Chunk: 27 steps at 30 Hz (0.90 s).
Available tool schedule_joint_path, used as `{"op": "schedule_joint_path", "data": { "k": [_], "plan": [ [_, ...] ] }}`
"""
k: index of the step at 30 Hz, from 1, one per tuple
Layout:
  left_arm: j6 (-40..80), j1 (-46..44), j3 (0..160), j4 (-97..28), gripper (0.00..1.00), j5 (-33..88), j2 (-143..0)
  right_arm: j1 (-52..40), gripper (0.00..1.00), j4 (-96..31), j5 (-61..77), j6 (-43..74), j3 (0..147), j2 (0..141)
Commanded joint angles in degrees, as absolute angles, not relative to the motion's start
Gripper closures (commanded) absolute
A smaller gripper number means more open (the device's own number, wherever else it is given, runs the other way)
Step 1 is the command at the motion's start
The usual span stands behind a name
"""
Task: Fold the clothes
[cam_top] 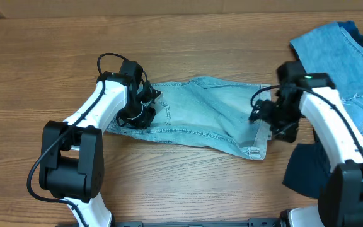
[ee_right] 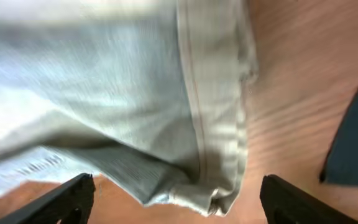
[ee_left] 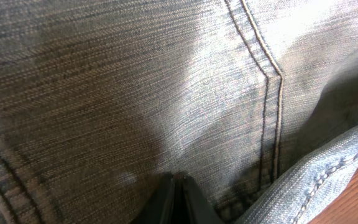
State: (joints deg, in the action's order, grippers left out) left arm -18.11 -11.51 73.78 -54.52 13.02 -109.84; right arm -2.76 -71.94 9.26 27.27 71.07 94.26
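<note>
Pale light-blue denim shorts [cam_top: 213, 110] lie doubled over on the wooden table [cam_top: 169, 183], one of the clothes. My left gripper [cam_top: 145, 106] is down on their left end. In the left wrist view its fingers [ee_left: 176, 180] are shut with the tips pinched into the denim [ee_left: 135, 93] beside a stitched seam. My right gripper [cam_top: 263, 116] is at the right end, by the hem. It stands wide open [ee_right: 179, 199], and the hemmed corner [ee_right: 216, 186] lies loose on the wood between and beyond its fingers.
Medium-blue jeans [cam_top: 339, 57] lie at the back right under the right arm. Dark navy cloth [cam_top: 307, 167] lies at the front right, also seen at the right edge of the right wrist view [ee_right: 356, 137]. Bare wood surrounds the shorts.
</note>
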Motion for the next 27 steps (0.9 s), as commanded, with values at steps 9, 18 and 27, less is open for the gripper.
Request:
{"op": "schedule_joint_path", "data": {
  "k": [9, 18, 27],
  "plan": [
    [-17.7, -11.4, 73.9, -54.8, 0.90, 12.5, -110.2, 4.4, 0.36, -45.0, 15.6, 12.4, 57.7, 94.8],
    [-17.7, -11.4, 73.9, -54.8, 0.90, 12.5, -110.3, 4.4, 0.43, -42.0, 19.9, 11.7, 54.8, 99.8],
    [-17.7, -11.4, 73.9, -54.8, 0.90, 12.5, -110.2, 4.4, 0.58, -39.6, 19.3, 11.7, 56.7, 99.8]
  ]
}}
